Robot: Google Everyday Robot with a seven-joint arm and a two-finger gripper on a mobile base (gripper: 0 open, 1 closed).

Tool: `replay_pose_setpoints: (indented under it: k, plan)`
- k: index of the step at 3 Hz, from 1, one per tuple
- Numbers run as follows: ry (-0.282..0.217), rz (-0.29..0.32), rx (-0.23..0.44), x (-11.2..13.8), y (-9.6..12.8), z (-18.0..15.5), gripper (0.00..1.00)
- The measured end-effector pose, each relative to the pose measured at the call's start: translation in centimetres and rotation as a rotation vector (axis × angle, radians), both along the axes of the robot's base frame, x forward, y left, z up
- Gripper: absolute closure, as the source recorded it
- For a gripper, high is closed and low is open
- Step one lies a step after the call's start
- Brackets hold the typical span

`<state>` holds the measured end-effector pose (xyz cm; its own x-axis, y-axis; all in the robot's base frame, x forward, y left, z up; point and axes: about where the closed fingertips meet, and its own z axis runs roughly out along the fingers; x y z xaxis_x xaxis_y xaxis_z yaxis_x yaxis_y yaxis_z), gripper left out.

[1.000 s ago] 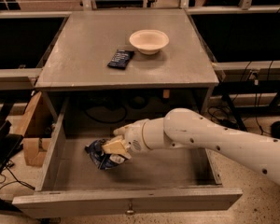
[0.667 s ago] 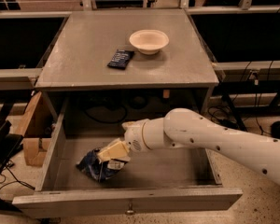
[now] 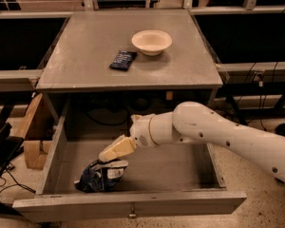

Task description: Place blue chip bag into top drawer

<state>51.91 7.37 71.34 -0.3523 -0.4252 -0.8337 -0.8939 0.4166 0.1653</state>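
Note:
The blue chip bag (image 3: 100, 178) lies crumpled on the floor of the open top drawer (image 3: 180, 202), in its front left corner, with a white patch facing up. My gripper (image 3: 113, 156) reaches down into the drawer from the right on a white arm and hovers open just above the bag, no longer holding it. The drawer is pulled far out, and its small metal knob (image 3: 131, 215) shows at the middle of the front panel.
On the grey cabinet top (image 3: 85, 61) stand a cream bowl (image 3: 152, 42) and a flat dark packet (image 3: 122, 60). Cardboard boxes (image 3: 33, 141) sit on the floor to the left of the drawer. Dark benches and cables flank both sides.
My gripper has moved the bag down and toward the drawer's front left corner. The bag now rests on the drawer floor instead of hanging above it.

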Motion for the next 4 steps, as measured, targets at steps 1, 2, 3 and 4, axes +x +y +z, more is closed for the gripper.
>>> replay_pose_setpoints:
  k: [1, 2, 3, 4]
  plan:
    - [-0.021, 0.015, -0.011, 0.4, -0.7, 2.0, 0.00]
    - [-0.063, 0.059, -0.023, -1.1, -1.8, 4.9, 0.00]
    - [-0.099, 0.128, -0.138, -6.3, -4.4, 11.3, 0.00]
    - [-0.111, 0.143, -0.263, -9.8, -6.1, 16.9, 0.00]
